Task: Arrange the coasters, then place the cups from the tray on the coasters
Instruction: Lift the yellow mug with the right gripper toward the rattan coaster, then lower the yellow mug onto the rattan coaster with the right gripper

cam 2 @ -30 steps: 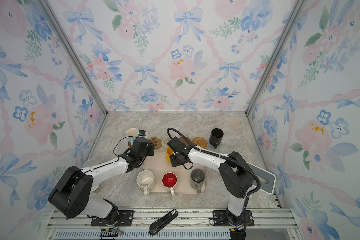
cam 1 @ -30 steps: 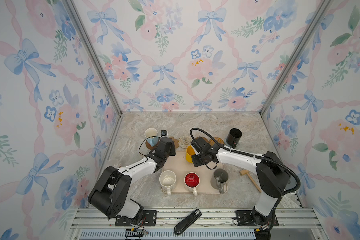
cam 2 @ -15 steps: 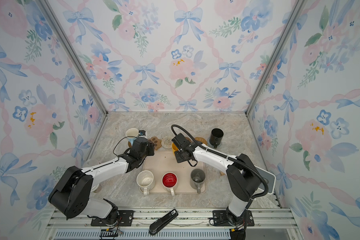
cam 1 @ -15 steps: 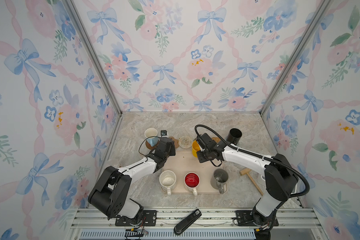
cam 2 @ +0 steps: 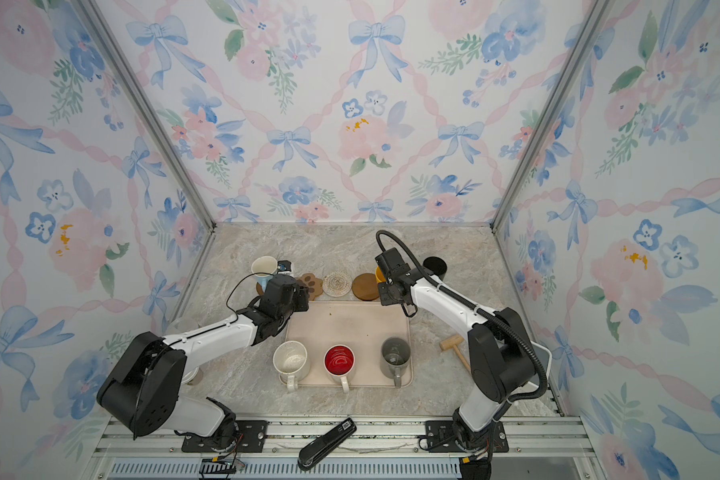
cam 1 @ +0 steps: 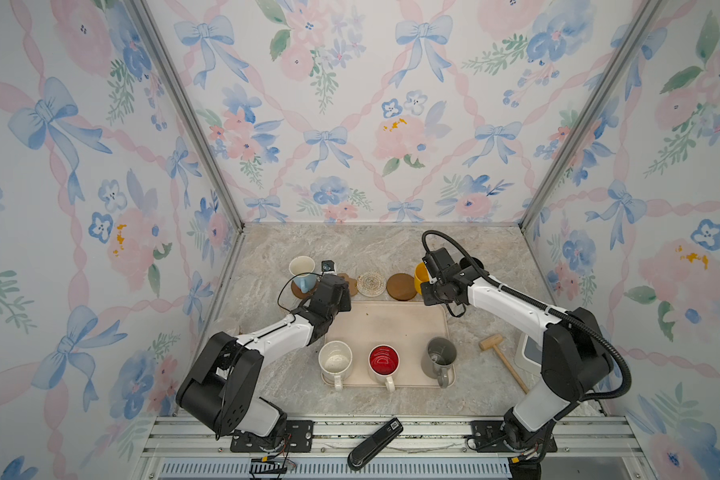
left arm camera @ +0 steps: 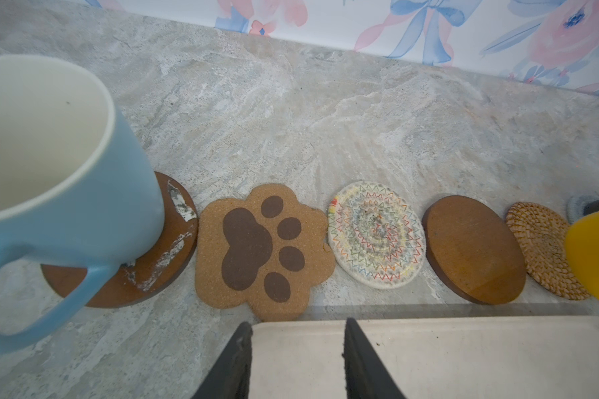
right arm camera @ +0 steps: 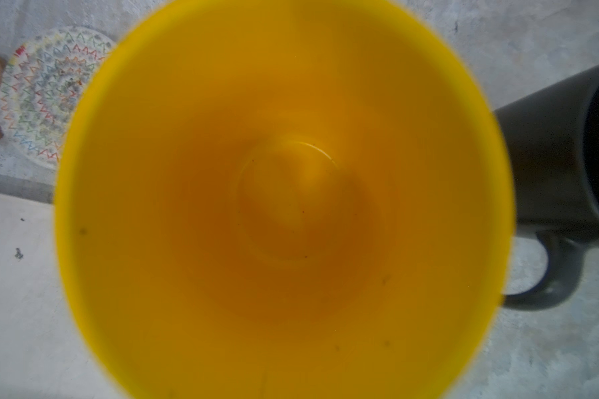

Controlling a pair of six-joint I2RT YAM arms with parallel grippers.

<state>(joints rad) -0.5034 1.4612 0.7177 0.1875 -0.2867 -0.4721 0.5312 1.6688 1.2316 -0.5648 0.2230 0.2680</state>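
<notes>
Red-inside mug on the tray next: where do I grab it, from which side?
I'd pinch the rim of the red-inside mug from above, one finger inside, at the wall above its handle. It stands upright, handle toward the arms' bases; speckled mug and grey mug flank it.

Rattan coaster (left arm camera: 540, 248) partly behind yellow mug (left arm camera: 595, 255)

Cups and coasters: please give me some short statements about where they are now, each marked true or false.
The cream mug, red-lined mug and grey mug stand on the tray. True.
The blue mug stands on the paw coaster. False: it stands on the dark round coaster; the paw coaster is bare.
The left gripper is open and empty. True.
The black mug stands on the tray. False: it stands on the table, beyond the tray.
The wooden disc is bare. True.
</notes>
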